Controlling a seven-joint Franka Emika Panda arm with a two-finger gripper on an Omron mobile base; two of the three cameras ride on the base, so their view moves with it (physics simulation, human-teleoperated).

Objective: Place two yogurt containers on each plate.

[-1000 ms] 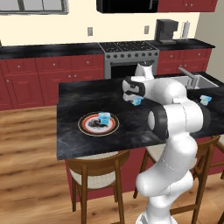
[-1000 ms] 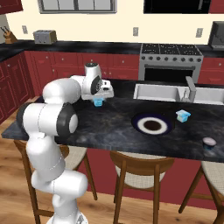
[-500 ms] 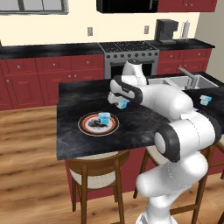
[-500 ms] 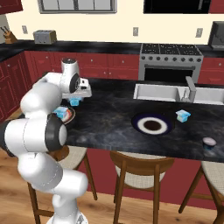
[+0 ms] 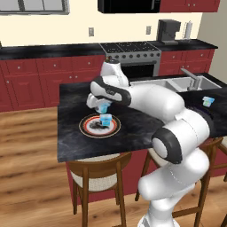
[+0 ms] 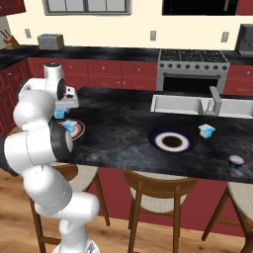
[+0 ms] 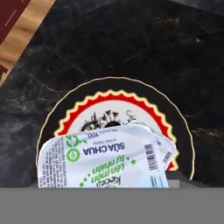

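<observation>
One yogurt cup (image 5: pixel 103 107) is sitting clamped between my fingers (image 5: pixel 103 108), and I am holding it just above the white plate with the red-orange and black rings (image 5: pixel 114 129); in the hand view its printed white lid (image 7: pixel 103 162) is lying right under the camera, with the plate's scalloped rim beyond it. A second cup (image 5: pixel 105 118) is already resting on that plate, just below the one I am carrying, so I judge this plate is one release away from being full. Further along the counter (image 6: pixel 123 128), the dark navy plate (image 6: pixel 171 141) is lying bare near the sink (image 6: pixel 183 104). A third cup (image 6: pixel 207 130) is standing just beside it on the counter, not on it. The navy plate is needing both its cups, so roughly half the job is remaining.
</observation>
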